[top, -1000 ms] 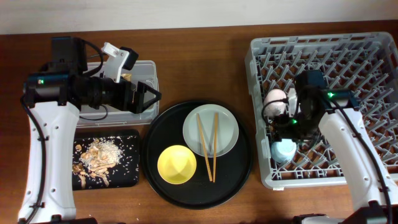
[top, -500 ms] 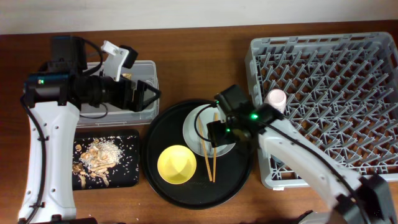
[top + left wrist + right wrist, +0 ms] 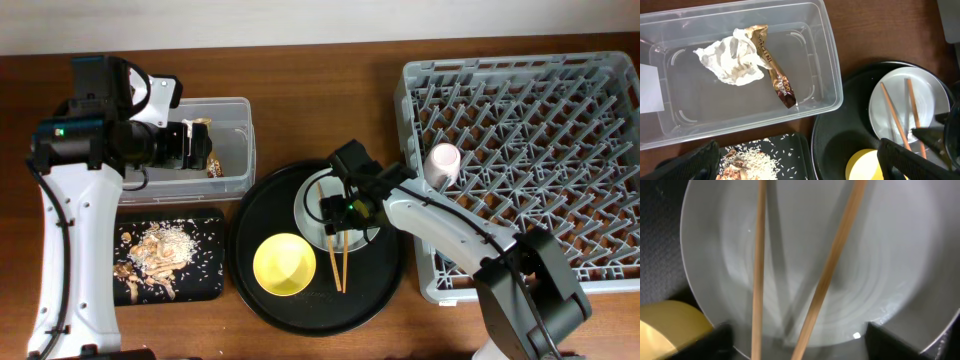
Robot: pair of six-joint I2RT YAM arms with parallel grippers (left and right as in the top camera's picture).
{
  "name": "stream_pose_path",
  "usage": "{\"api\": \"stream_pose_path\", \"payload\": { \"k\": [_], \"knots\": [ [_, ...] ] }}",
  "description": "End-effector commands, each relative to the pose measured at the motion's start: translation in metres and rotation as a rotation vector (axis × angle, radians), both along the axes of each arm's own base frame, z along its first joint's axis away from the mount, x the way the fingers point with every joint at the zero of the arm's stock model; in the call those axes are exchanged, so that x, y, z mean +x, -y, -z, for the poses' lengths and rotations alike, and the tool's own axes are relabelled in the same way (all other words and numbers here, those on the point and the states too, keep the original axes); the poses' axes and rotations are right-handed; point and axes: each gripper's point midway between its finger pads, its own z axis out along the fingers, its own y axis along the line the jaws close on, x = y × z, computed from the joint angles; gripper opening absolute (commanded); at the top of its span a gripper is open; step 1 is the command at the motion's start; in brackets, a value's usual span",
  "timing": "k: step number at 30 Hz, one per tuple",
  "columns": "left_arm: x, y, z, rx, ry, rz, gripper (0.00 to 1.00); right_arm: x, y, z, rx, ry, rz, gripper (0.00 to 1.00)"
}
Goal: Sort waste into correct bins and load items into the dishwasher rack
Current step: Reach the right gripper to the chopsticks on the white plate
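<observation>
The clear tub (image 3: 245, 140) holds the white paper wad (image 3: 732, 62) and the gold-brown wrapper (image 3: 775, 75). My left gripper (image 3: 197, 147) hovers over the tub, open and empty; its fingers also show in the left wrist view (image 3: 805, 165). My right gripper (image 3: 336, 210) is open, low over the grey-green plate (image 3: 308, 195), with both chopsticks (image 3: 758, 270) between its fingers (image 3: 795, 341). The yellow bowl (image 3: 284, 264) sits beside the plate. The pink cup (image 3: 443, 160) stands in the grey rack (image 3: 560, 110). Food scraps (image 3: 155, 250) lie in the small black tray (image 3: 205, 285). The blue cup is hidden.
Plate and bowl sit on a large round black tray (image 3: 255, 215) between the bins and the rack. My right arm stretches from the rack's front left corner across to the plate. Bare wooden table lies behind the tray.
My right gripper has left the rack, where it was by the blue cup, and come down over the chopsticks on the plate. My left gripper has swung from pointing right to over the tub.
</observation>
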Motion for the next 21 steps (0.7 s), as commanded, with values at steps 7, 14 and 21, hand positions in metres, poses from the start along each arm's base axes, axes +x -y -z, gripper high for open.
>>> {"api": "stream_pose_path", "payload": {
  "k": [7, 14, 21],
  "knots": [
    [-0.001, -0.003, -0.006, 0.004, 0.017, -0.018, 0.99, 0.006, 0.017, 0.009, -0.077, 0.005, 0.191, 0.25],
    [-0.001, -0.003, -0.006, 0.004, 0.017, -0.018, 0.99, 0.001, 0.008, 0.027, -0.091, -0.020, 0.191, 0.17],
    [-0.001, -0.003, -0.006, 0.005, 0.017, -0.018, 0.99, -0.006, 0.013, 0.036, -0.109, -0.047, 0.204, 0.17]
  ]
}}
